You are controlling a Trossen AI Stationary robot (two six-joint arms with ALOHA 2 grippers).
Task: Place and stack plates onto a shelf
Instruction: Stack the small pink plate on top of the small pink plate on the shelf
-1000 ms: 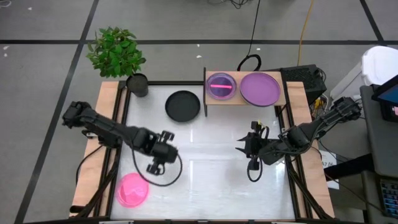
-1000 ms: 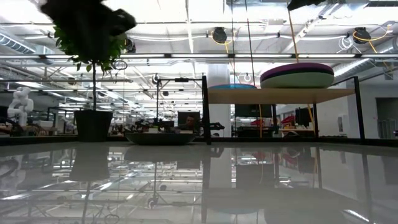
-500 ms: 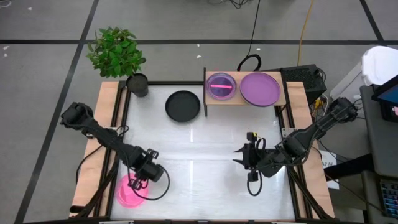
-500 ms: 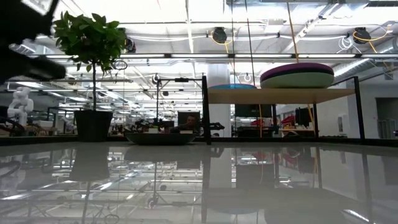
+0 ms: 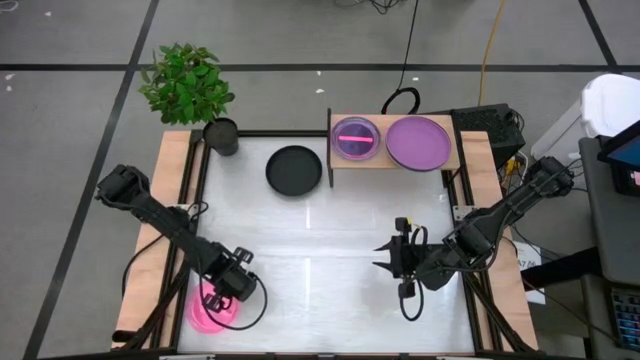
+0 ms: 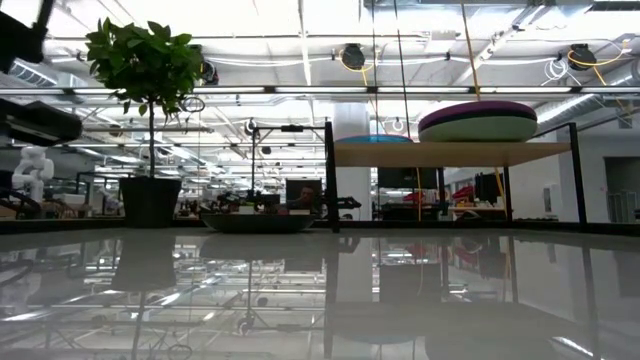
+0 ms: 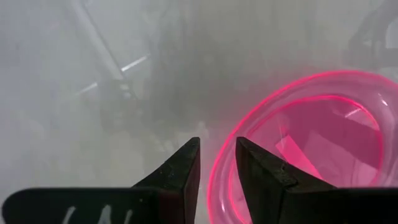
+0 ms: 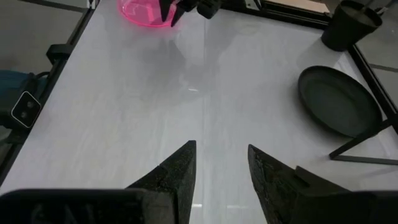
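Spanning the upper middle of the high view, shelf bearing purple plate and pink-on-purple stack; black plate left of it. Straddling pink plate rim at lower left, left gripper, fingers slightly parted. Idle at lower right, right gripper, open, empty.

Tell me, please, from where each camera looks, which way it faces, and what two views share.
High view: overhead, straight down; both arms, left gripper at pink plate, right gripper midtable.
Low view: table height, facing the shelf; dark arm part at left edge.
Left wrist view: close on pink plate; own fingers straddle its rim.
Right wrist view: across table; own open fingers.
Shared: black plate, also high.
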